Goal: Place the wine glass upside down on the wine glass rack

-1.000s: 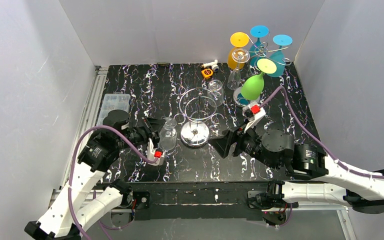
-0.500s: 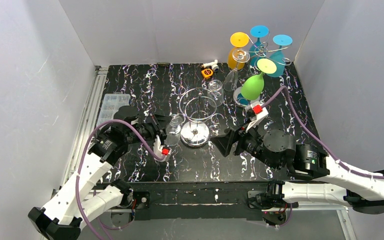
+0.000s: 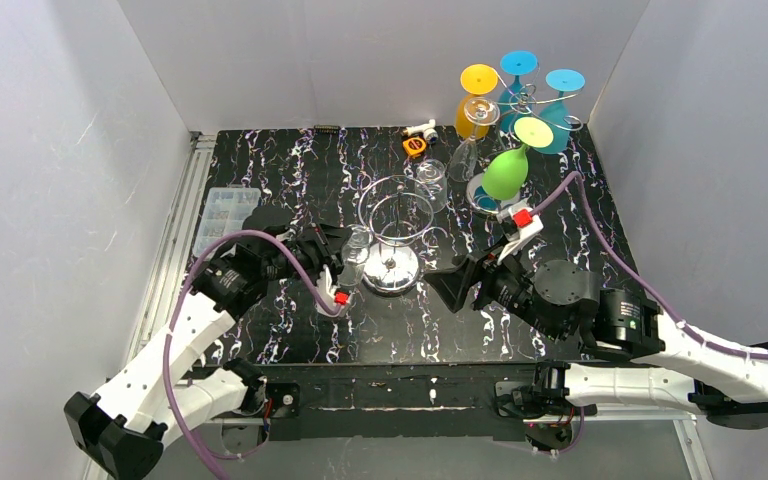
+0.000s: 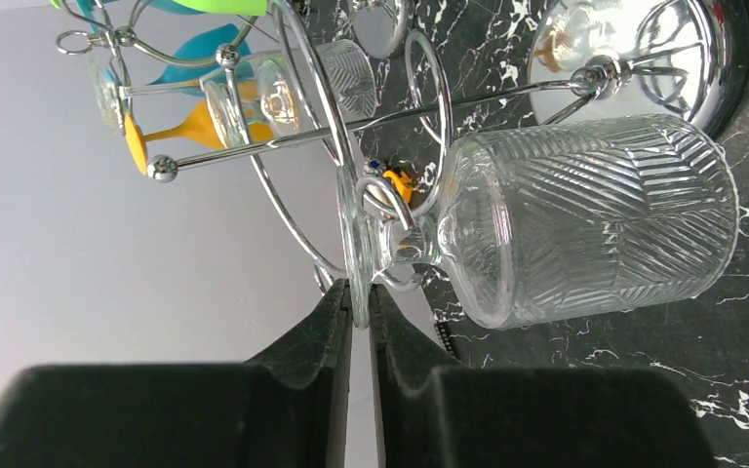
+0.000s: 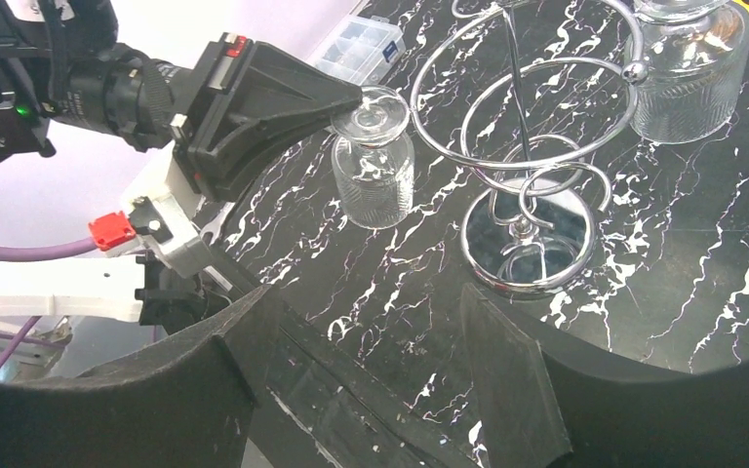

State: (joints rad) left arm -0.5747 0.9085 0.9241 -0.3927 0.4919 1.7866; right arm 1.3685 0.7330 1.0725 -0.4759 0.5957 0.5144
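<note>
Just left of the chrome wine glass rack (image 5: 527, 255), the left gripper (image 4: 360, 297) is clamped on the foot of the inverted clear wine glass (image 5: 373, 185). Keep it level, feed the stem in sideways, and release only once the foot is seated. Right of the rack, the right gripper (image 3: 452, 284) hovers, jaws apart.

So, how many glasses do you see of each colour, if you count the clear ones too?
Clear: 3 (held glass, table glass, hanging clear glass)
Blue glasses: 2
Orange glass: 1
Green glass: 1
Total: 7
</note>
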